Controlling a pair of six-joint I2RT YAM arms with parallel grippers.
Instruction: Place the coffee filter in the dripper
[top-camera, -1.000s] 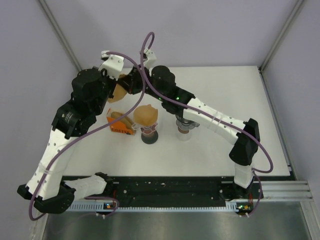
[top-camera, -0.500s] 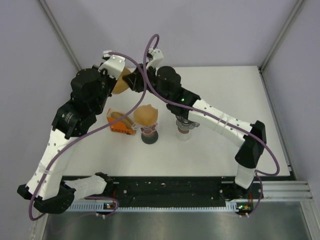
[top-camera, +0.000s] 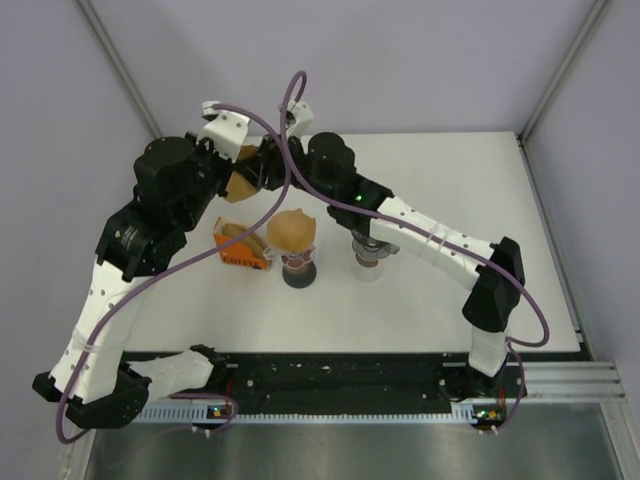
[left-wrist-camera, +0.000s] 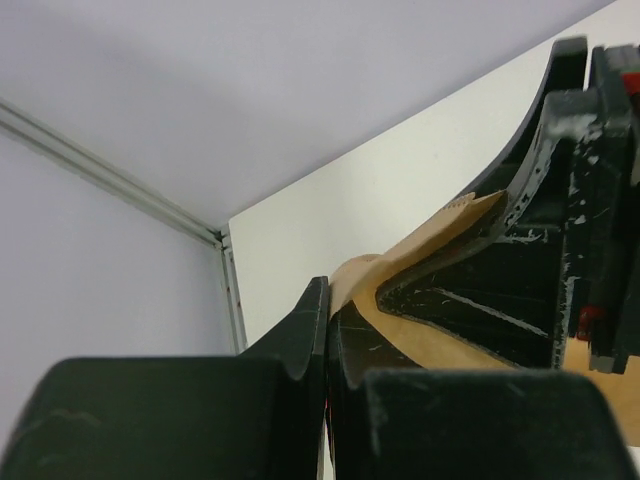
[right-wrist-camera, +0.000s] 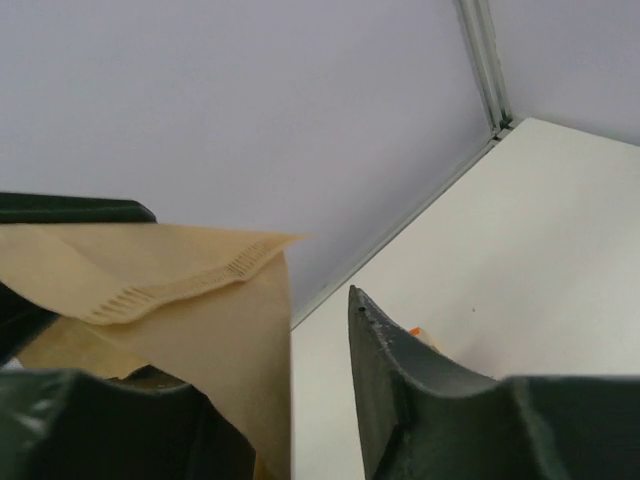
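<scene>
The left gripper (left-wrist-camera: 328, 302) is pinching a corner of the coffee filter (left-wrist-camera: 425, 255), its jaws drawn almost together on the paper. The right gripper (right-wrist-camera: 312, 340) is standing with its jaws well apart, and the filter's crimped edge is hanging in the gap, lying against one finger and clear of the other. In the left wrist view that finger seems to be sliding inside the fold, so I judge the two arms are working to spread the cone open. All of this is happening in the air over the far left of the table (top-camera: 450, 180), well apart from the dripper (top-camera: 292, 232), which is sitting as an amber-looking cone on a dark base nearer the arms. An orange holder (top-camera: 240, 252) is lying just beside it on the left, and a glass vessel (top-camera: 368, 256) is standing to its right. The main risk is tearing: with one corner clamped hard, any sideways pull from the inserted finger is loading the thin paper at the seam. The filter could also slip free of the narrow pinch and drop outside the dripper. If it is carried down half folded, it may be sitting crooked on the rim or nudging the holder.
</scene>
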